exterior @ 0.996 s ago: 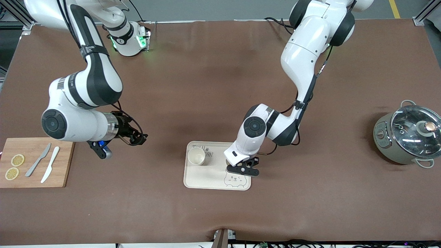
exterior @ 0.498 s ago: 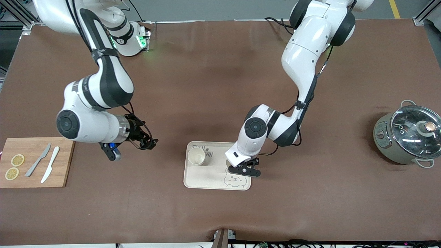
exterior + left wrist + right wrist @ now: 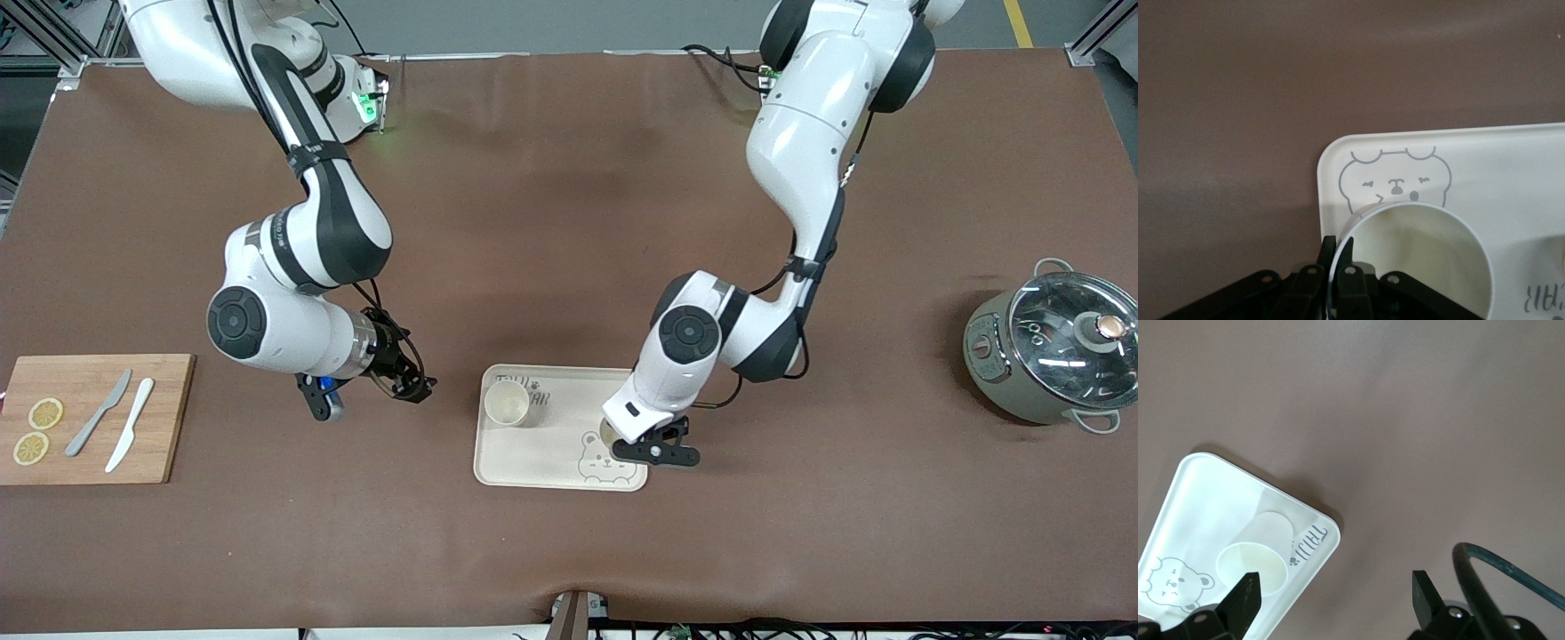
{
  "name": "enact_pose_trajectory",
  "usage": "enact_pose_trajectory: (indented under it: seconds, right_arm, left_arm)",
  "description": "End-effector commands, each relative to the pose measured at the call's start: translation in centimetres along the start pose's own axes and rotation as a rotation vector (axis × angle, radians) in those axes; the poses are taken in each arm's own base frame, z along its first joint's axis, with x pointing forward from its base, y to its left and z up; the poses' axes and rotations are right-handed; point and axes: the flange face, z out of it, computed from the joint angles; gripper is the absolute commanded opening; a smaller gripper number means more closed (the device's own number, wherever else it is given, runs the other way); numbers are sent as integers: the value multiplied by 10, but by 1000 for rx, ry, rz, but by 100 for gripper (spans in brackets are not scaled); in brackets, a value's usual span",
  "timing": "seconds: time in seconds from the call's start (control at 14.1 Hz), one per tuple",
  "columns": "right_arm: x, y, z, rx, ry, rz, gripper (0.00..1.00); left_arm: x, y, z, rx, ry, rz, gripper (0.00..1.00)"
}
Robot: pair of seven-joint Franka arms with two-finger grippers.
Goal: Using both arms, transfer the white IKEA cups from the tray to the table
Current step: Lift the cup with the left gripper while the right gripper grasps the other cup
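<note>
Cup [image 3: 1411, 260] pinched at its rim by left gripper [image 3: 1338, 277].
Lift straight up; right gripper [image 3: 413, 388] approaches spread, at tray's [image 3: 511, 462] nine o'clock.

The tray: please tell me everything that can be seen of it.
The tray is a cream-beige rounded rectangle with a raised rim, smooth like plastic. A bear face is drawn in the corner toward the front camera, grey lettering near the farther edge. It lies flat on the table. One cup stands on it; the left claw, shut on a second cup, is over the bear corner.
</note>
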Motion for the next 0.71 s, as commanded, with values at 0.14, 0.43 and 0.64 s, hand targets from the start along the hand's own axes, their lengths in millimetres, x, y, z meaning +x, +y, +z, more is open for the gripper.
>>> enact_pose_trajectory:
  seconds: [0.14,0.43,0.64]
  right_arm:
    - [-16,-16,16,39,4,61,100]
    - [-32,-28,37,84,23,144,100]
    - [-53,-36,60,106,38,158,100]
  left_arm:
    - [-22,-54,-66,-69,-62,-4,0]
    - [-60,-92,-98,-75,-14,12,0]
    - [-84,-105,-113,-55,-18,17,0]
